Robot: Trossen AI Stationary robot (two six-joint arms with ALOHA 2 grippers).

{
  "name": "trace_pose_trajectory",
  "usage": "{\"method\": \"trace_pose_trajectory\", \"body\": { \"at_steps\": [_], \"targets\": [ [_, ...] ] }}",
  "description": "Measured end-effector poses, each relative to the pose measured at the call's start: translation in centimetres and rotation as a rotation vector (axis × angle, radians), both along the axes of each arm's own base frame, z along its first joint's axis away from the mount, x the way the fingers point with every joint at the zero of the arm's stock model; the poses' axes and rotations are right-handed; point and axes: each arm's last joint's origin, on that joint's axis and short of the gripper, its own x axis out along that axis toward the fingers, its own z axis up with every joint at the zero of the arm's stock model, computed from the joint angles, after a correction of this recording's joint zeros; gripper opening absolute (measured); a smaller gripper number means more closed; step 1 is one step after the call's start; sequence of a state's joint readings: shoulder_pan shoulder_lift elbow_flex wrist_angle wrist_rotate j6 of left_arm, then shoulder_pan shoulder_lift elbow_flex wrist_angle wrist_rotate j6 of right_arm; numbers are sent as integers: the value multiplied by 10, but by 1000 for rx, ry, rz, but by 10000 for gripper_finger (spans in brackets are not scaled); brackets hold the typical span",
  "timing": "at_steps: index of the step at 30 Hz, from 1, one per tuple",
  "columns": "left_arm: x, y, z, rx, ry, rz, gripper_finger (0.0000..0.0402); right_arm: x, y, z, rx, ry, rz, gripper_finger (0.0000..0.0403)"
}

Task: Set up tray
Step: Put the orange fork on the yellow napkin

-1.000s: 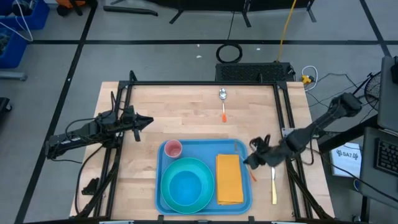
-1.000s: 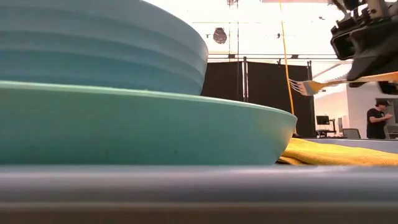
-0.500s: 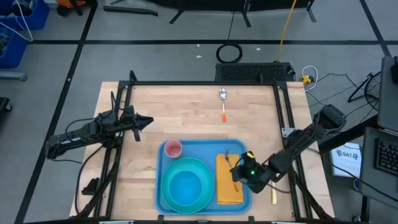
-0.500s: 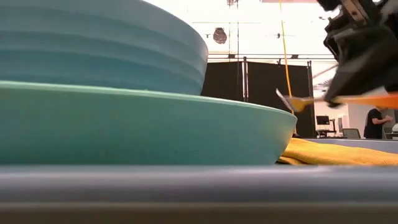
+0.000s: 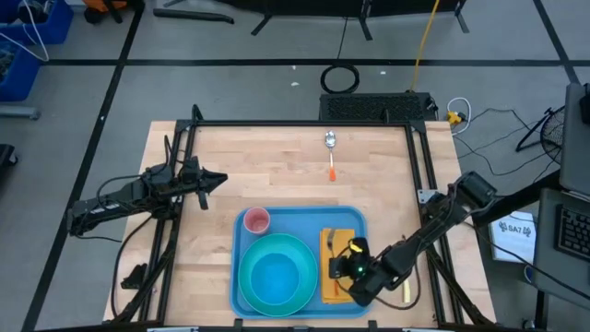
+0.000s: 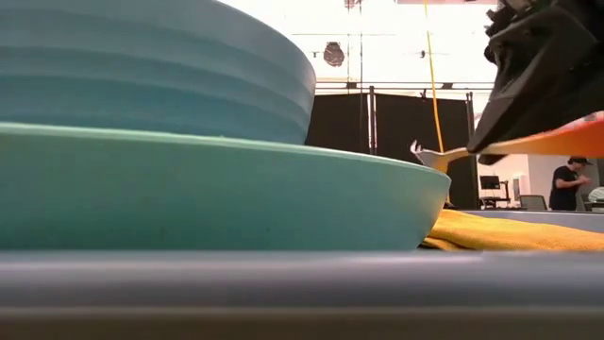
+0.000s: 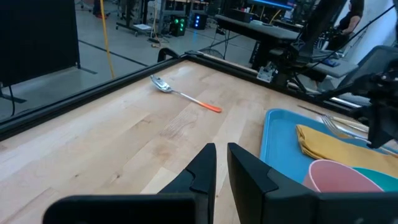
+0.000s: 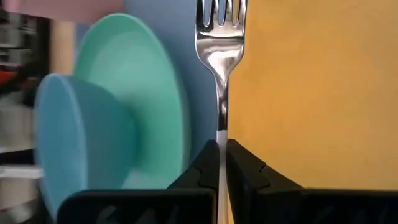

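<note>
Grey floor (image 5: 230, 83) with black tape lines, black curtain (image 6: 406, 123), bright ceiling light

Our right arm reaches in from the table's right side, bent at the elbow and stretched low toward the near middle. Its gripper (image 5: 343, 267) points toward the left, fingers (image 8: 205, 163) pinched tight together on a thin handle. Our left arm lies folded over the table's left edge, well apart from the right one, its gripper (image 5: 218, 179) pointing inward with the fingers (image 7: 202, 168) nearly touching, nothing between them.
</note>
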State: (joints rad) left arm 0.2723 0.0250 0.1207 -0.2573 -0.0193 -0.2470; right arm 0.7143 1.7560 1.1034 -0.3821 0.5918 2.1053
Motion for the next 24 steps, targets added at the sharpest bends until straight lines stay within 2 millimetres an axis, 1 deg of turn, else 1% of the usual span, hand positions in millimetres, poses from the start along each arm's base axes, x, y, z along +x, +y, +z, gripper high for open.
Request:
{"method": "trace_pose_trajectory", "body": {
  "at_steps": [3, 6, 13, 16, 21, 24],
  "targets": [
    [0, 0, 0, 0, 0, 0, 42, 6, -1, 6, -41, 76, -6, 0],
    [0, 0, 0, 0, 0, 0, 42, 13, -2, 6, -75, 98, -12, 0],
    [0, 0, 0, 0, 0, 0, 42, 29, -3, -16, -119, 153, -29, 0],
    [0, 0, 0, 0, 0, 0, 42, 30, -1, -18, -107, 154, -39, 0],
    [0, 0, 0, 0, 0, 0, 42, 29, 5, -12, -78, 140, -57, 0],
    [0, 0, 0, 0, 0, 0, 42, 28, 5, -10, -49, 184, -46, 0]
  ]
}}
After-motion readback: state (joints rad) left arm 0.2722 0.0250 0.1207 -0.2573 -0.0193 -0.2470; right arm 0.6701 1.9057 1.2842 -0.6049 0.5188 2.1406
